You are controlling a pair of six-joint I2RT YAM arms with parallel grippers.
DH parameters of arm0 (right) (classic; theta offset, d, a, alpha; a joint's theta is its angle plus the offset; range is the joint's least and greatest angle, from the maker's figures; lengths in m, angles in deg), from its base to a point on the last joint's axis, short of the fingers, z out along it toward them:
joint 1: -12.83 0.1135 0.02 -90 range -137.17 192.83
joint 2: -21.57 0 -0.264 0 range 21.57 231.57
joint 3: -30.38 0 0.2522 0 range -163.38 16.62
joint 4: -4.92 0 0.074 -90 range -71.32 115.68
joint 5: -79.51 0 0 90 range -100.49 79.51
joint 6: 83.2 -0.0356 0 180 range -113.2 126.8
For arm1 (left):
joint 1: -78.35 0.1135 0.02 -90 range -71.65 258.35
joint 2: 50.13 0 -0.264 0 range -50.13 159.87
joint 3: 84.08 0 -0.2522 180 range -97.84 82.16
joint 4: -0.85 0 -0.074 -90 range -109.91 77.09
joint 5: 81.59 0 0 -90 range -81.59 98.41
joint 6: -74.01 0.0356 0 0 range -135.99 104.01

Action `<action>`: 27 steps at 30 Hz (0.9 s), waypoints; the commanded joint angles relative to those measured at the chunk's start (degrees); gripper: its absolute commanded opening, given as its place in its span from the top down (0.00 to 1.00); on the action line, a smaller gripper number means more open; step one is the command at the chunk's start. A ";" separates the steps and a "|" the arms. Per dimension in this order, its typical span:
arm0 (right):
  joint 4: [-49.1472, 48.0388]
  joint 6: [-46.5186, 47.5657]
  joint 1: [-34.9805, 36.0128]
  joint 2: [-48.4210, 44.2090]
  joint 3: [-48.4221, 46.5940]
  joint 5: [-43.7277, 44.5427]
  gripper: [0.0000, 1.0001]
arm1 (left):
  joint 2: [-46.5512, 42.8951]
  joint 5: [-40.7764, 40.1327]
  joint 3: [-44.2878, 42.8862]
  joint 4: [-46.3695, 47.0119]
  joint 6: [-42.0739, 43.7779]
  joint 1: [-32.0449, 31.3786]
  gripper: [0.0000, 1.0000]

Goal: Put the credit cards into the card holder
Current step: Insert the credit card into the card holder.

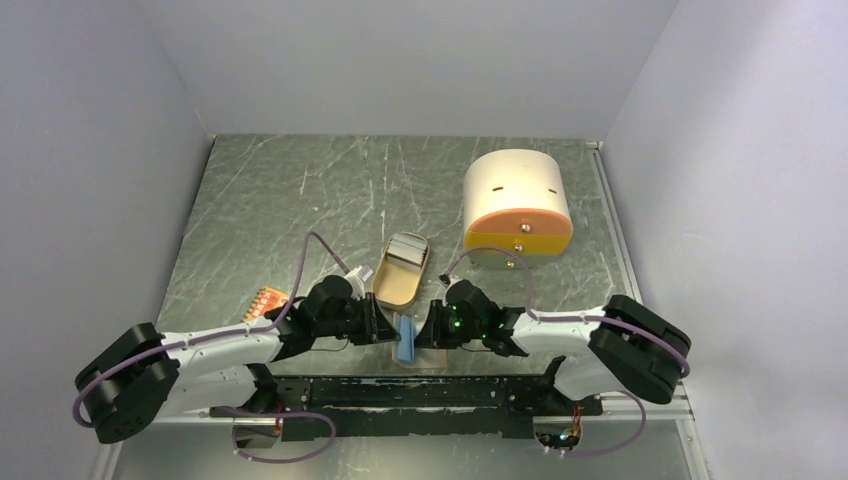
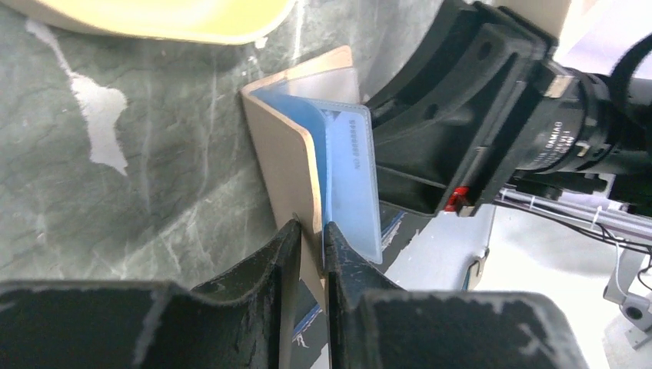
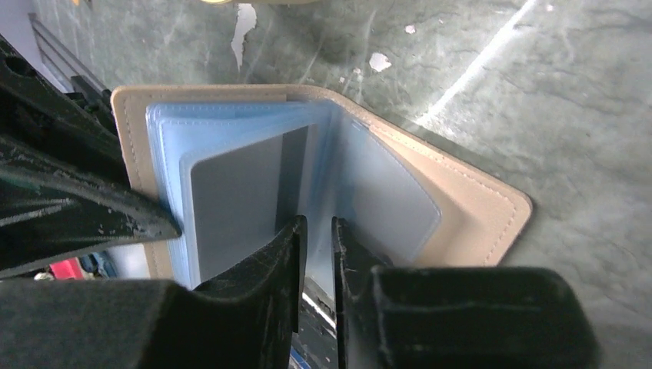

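- Cream rounded box (image 1: 517, 190), orange front: far right, well apart from both grippers.
- Oval tin tray (image 1: 401, 272): just beyond the 2 grippers. Pale flat pieces inside, too small to identify.
- Card holder (image 3: 461, 200): directly between the 2 grippers, opened like a book, long axis near-to-far, equally near both.
- Left gripper (image 2: 311, 246): jaws a narrow slit, pinching the beige cover's edge.
- Right gripper (image 3: 315, 238): jaws almost together on 1 clear sleeve leaf.
- Whitish-grey card (image 3: 234, 204), dark stripe: inside a sleeve, just beside the right jaws. Probably needs only final seating.
- Orange dotted piece (image 1: 268, 300): out to the left, apart from the holder.

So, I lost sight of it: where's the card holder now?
Top view: the card holder sits at the near middle, open between both arms' jaws, just below the oval tin.
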 commanded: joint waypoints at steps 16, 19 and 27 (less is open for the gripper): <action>11.29 1.26 0.52 -11.79 -1.26 8.06 0.71 | 1.27 -2.20 -2.98 -4.50 2.17 -0.30 0.78; 13.08 0.55 0.53 -15.03 -1.06 9.60 0.69 | 0.73 -2.70 -2.95 -4.72 2.10 -0.41 0.76; 22.91 1.59 0.53 -22.36 -3.26 15.10 0.60 | 1.18 -2.25 -2.36 -3.82 1.72 -0.40 0.72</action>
